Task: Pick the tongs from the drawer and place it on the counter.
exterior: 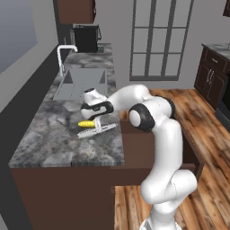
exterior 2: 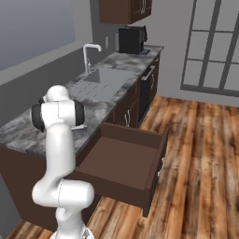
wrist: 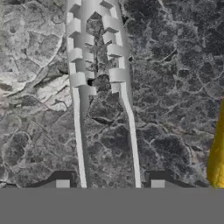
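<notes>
1. The tongs are lying flat on the counter, centre-left of the left base view.
2. The gripper is hovering over them, fingers spread wide, gripping nothing.
3. The corn cob is lying just beside them; the drawer is standing open.

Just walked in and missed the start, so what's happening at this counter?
The robot arm's gripper hangs low over the grey counter, where the tongs lie flat beside a yellow corn cob. In the hand view its fingers flank the tongs without closing on them. The drawer stands open.
</notes>
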You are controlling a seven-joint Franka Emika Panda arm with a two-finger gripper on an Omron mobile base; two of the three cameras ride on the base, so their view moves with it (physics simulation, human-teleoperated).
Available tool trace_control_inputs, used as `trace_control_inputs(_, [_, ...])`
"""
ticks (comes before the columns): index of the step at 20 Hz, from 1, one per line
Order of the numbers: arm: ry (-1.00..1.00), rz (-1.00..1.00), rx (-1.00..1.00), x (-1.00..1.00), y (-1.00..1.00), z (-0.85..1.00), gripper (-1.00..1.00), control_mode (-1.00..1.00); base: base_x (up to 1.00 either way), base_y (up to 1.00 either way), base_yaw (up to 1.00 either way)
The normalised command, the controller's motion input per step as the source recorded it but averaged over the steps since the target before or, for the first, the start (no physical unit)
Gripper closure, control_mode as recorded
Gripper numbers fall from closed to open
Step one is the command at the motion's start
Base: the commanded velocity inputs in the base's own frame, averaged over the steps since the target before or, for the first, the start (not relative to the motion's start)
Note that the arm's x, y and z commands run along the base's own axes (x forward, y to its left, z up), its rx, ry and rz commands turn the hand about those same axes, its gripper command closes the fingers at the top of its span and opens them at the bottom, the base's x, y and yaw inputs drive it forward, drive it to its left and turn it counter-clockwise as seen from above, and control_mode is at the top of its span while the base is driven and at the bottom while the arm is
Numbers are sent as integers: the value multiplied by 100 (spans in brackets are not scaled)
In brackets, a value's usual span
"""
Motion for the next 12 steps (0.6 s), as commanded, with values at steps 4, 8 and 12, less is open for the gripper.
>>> trace_control_inputs(4, [-24, 12, 12, -60, -18, 67, -100, -100, 0, 0, 0])
trace_control_inputs(8, [-40, 9, 24, -94, -25, 78, -100, -100, 0, 0, 0])
trace_control_inputs(12, [-50, 2, 27, -99, -20, 66, -100, -100, 0, 0, 0])
